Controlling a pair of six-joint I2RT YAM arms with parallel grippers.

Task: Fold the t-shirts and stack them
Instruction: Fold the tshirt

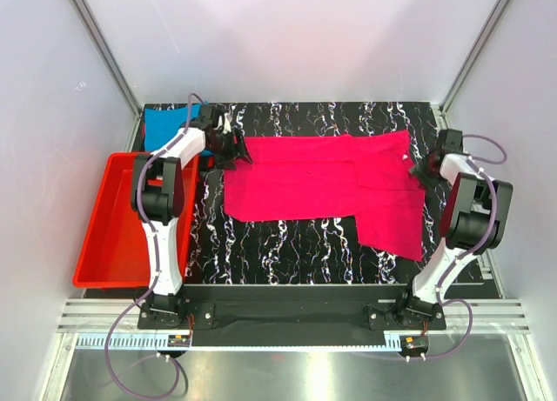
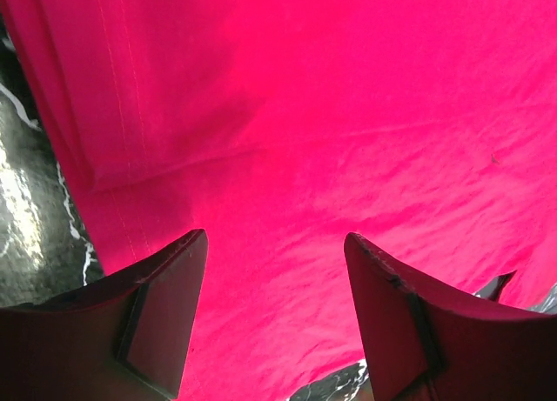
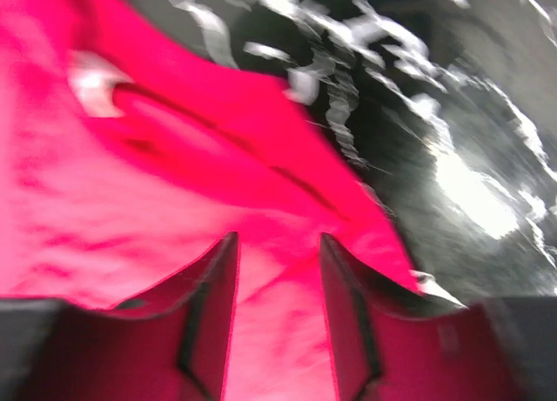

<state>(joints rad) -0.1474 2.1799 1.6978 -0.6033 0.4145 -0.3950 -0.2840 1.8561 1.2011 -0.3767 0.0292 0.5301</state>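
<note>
Left gripper (image 2: 274, 305): fingers (image 2: 165, 318) spread wide, nothing pinched, poised just above the left edge of the bright magenta-pink short-sleeved cloth t-shirt (image 1: 322, 179). The cloth fills the gap between the jaws, and its hem seam runs along the left side of the wrist view. Right gripper (image 3: 278, 318): jaws parted partway, and pink cloth shows through the gap without being clamped. That view is blurred. This gripper sits over the shirt's right end, near a small white tag (image 3: 91, 83) and close to the right edge of the black white-veined marble-pattern tabletop (image 1: 287, 244). The pink shirt lies flat across the middle of the tabletop between the two grippers, its right portion reaching further toward the near edge. The bright turquoise-blue cloth t-shirt (image 1: 164, 123) lies at the far left corner, behind the left arm. A rigid red plastic tray (image 1: 109, 244) sits at the left edge.
</note>
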